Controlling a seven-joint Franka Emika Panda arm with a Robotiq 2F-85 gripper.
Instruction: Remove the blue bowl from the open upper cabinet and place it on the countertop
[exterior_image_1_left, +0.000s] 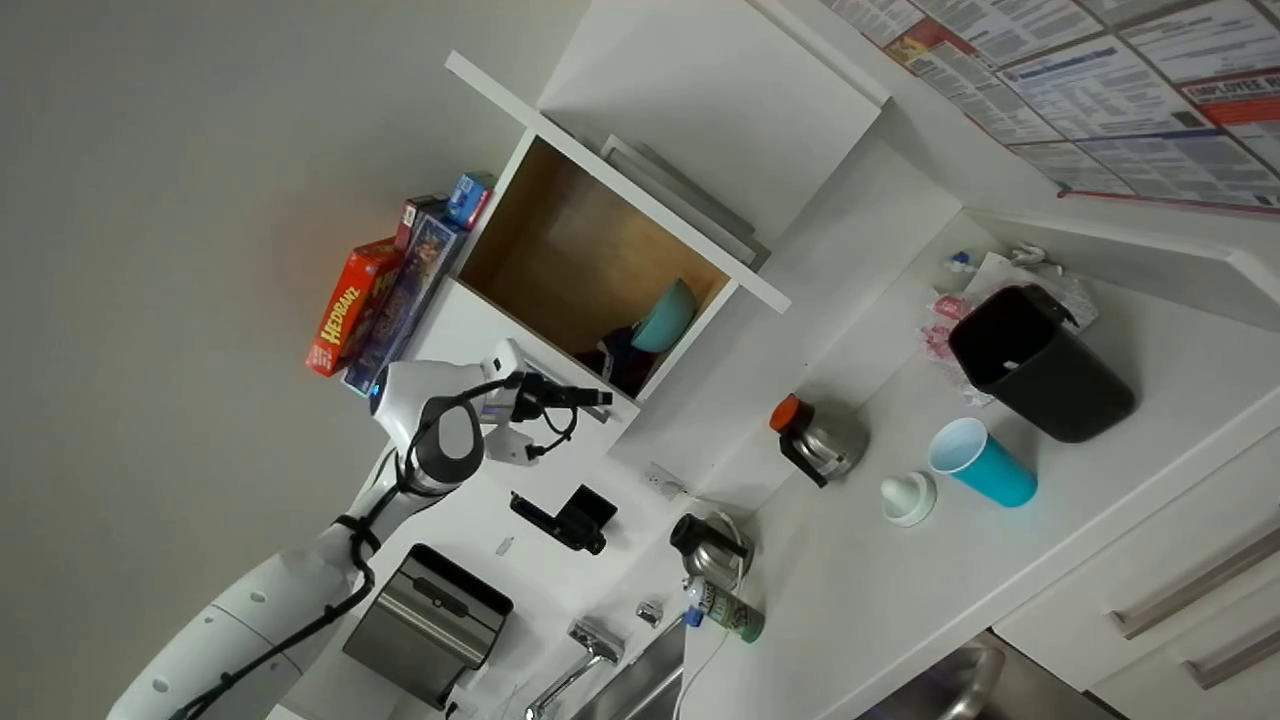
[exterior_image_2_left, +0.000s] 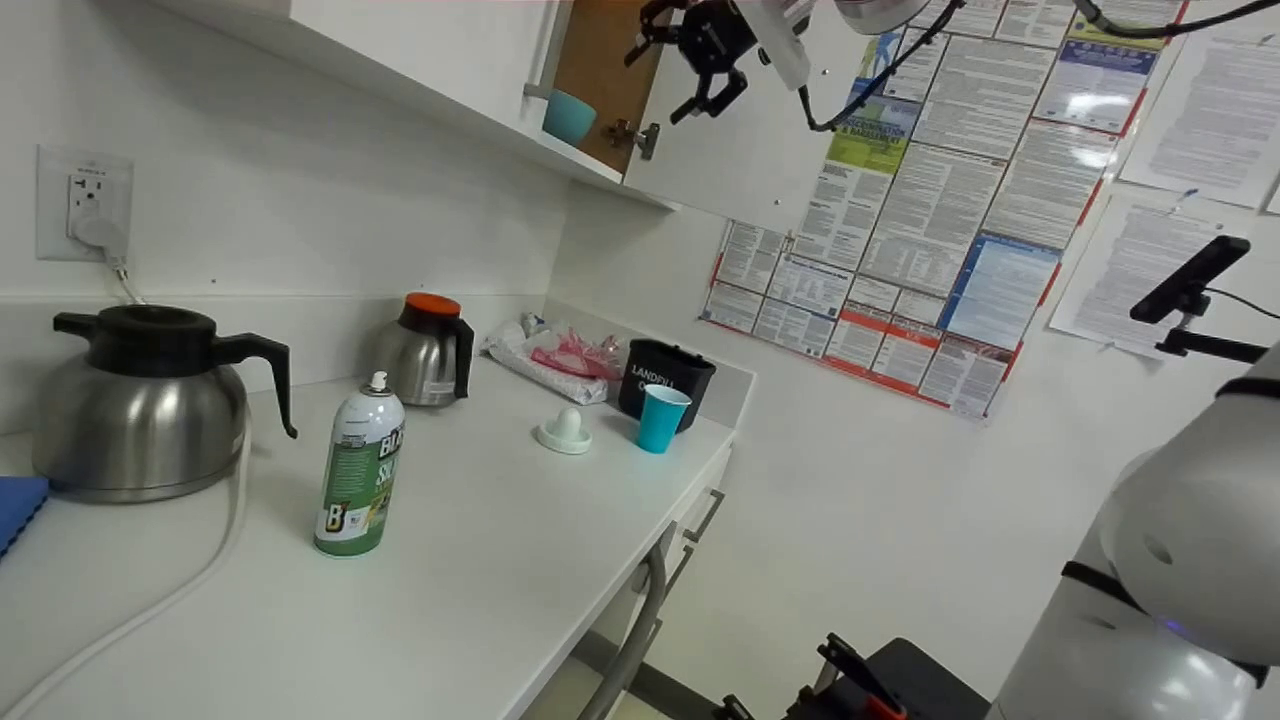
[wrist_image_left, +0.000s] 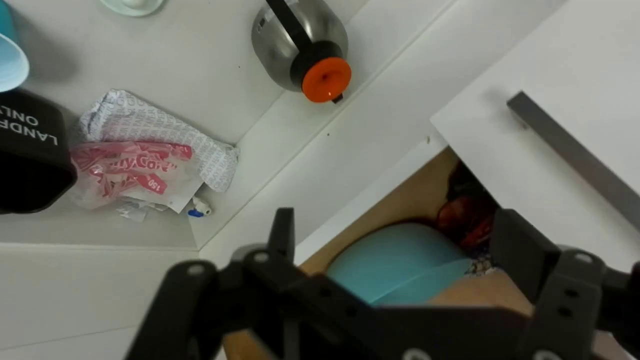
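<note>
The teal-blue bowl (exterior_image_1_left: 666, 317) sits on the floor of the open upper cabinet (exterior_image_1_left: 575, 235), against dark and red items. In an exterior view the bowl (exterior_image_2_left: 569, 118) shows near the cabinet's front edge, beside the cabinet's wooden side (exterior_image_2_left: 605, 60). My gripper (exterior_image_2_left: 668, 82) is open and empty, outside the cabinet and apart from the bowl. In the wrist view the bowl (wrist_image_left: 395, 260) lies between the open fingers (wrist_image_left: 397, 222), its lower part hidden by the gripper. The white countertop (exterior_image_2_left: 450, 600) is far below; it also shows in an exterior view (exterior_image_1_left: 850, 590).
The open cabinet door (exterior_image_2_left: 740, 150) stands beside the gripper. A neighbouring door with a handle (wrist_image_left: 575, 145) borders the opening. Board games (exterior_image_1_left: 350, 310) stand atop the cabinet. On the counter are steel carafes (exterior_image_2_left: 150, 410), a spray can (exterior_image_2_left: 362, 470), a light-blue cup (exterior_image_2_left: 662, 420) and a black bin (exterior_image_1_left: 1050, 370).
</note>
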